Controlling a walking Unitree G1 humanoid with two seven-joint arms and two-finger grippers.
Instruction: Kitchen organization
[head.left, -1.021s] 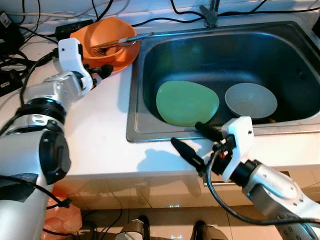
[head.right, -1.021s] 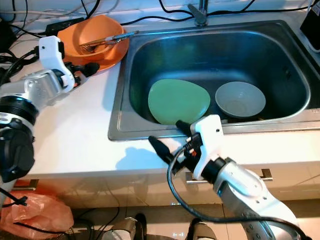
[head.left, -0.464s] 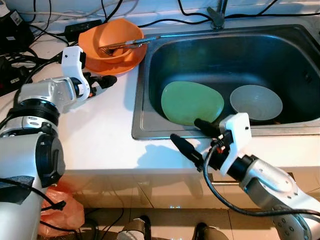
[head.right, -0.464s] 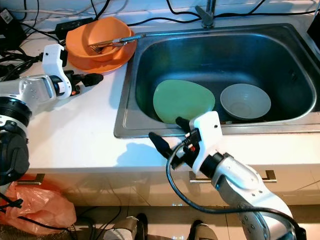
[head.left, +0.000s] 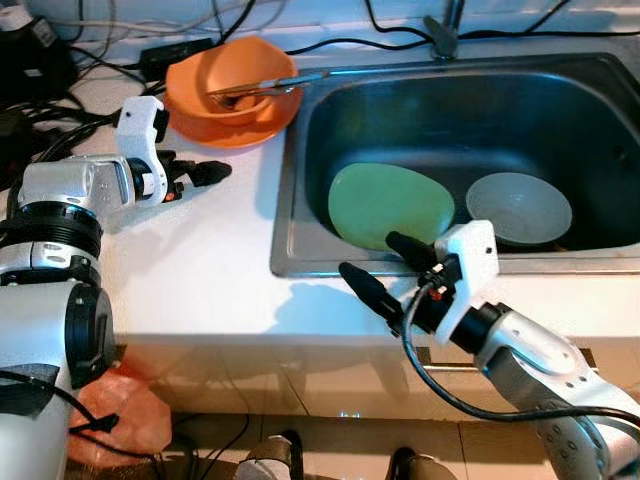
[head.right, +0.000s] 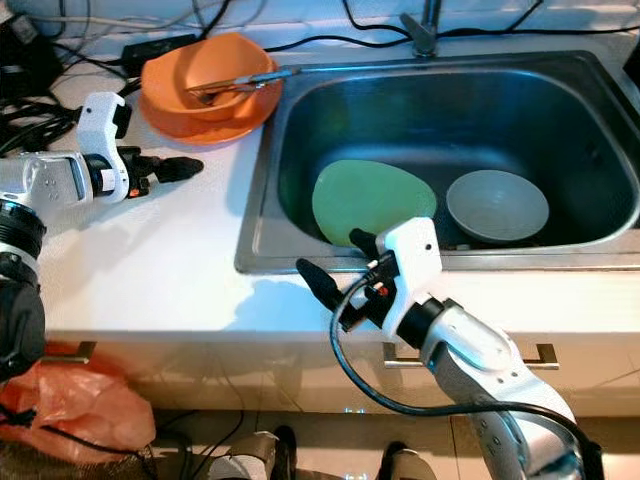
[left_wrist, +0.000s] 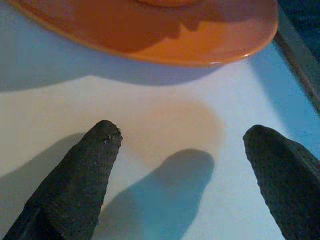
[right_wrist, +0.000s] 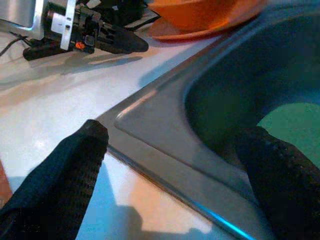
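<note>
Since the frame of a second ago, left gripper (head.left: 205, 172) has drawn back from the orange bowl: its tips were at the rim, now they sit on the counter short of it. Part of the overall shift is camera motion; sink and dishes hold their mutual layout.

Nearest: right gripper (head.left: 383, 270), black fingers spread wide, holding nothing. It hangs over the front lip of the stainless steel sink (head.left: 300, 120), one finger over the white countertop (head.left: 200, 270), the other over the basin edge.

Just beyond it, inside the basin: flat green rounded plate (head.left: 390, 205), lying against the front-left part of the floor. To its right, close beside it, small grey ceramic bowl (head.left: 518, 208), upright.

Further back, left of the sink: left gripper, fingers parted and empty, lying low on the counter, tips pointing toward the sink.

Farthest: round orange plastic bowl (head.left: 232, 85) on the counter at the sink's rear-left corner, metal utensils (head.left: 262, 86) resting inside, handles reaching out over the sink edge. Black cables (head.left: 60, 120) behind.

Key relation: green plate lies directly ahead of and below the right gripper, nearly under its farther finger. Right arm is clearly the nearer. Judgement: plate lies flat, so a pinch needs a finger under its raised near edge.
</note>
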